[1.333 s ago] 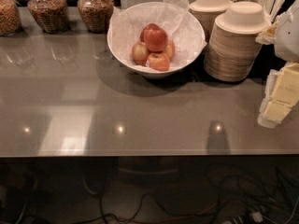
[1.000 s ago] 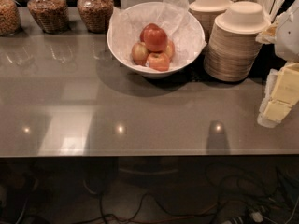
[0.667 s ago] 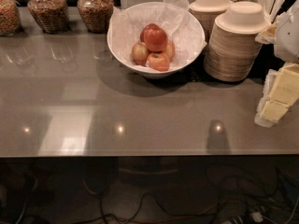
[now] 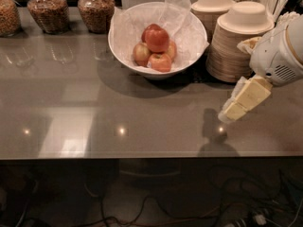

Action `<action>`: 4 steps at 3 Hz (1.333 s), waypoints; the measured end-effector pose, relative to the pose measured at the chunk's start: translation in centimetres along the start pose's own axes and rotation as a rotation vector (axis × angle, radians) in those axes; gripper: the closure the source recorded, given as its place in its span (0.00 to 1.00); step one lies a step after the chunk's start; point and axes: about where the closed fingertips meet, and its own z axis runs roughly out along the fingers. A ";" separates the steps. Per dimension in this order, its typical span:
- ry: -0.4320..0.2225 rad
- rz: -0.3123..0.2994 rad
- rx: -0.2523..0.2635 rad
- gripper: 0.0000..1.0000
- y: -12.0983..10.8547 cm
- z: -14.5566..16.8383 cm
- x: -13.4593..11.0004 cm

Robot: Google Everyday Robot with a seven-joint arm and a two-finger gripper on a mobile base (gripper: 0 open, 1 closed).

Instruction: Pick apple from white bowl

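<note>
One arm in from the right, apples untouched in the bowl

Nearest the camera, dark cables [image 4: 156, 207] trail across the floor below the front edge of the desk [image 4: 71, 103]. The grey desk top is glossy and shows small spots of reflected light.

Above the right part of the desk hangs the end effector [image 4: 235, 110], its pale yellow parts slanting down and to the left from the white arm housing [image 4: 279, 56]. It holds nothing and touches nothing. It is spread wide open. Its shadow [image 4: 211, 126] falls on the desk just beside its tip. Compared with the frame a little over half a second ago, the end effector has swung left, away from the right edge and farther in over the desk. More of the white housing is now in view, partly in front of the nearer stack of beige bowls [image 4: 234, 46]. Nothing else on the desk has shifted.

Farther back, near the middle, stands the white bowl [image 4: 142, 72], lined with crinkled tissue paper [image 4: 184, 27]. The apples [image 4: 160, 61] lie in it in a small heap, and the reddest apple [image 4: 156, 38] rests on top of the others. The bowl is well apart from the end effector, behind it and to its left.

A second stack of beige bowls [image 4: 211, 8] stands behind the nearer one, to the right of the white bowl. At the back left, three jars [image 4: 47, 11] with brown contents stand in a row.
</note>
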 end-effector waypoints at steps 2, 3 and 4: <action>-0.281 0.007 0.148 0.00 -6.7 3.9 -7.6; -0.346 0.006 0.173 0.00 -9.7 5.9 -11.0; -0.381 0.009 0.158 0.11 -11.7 8.5 -13.7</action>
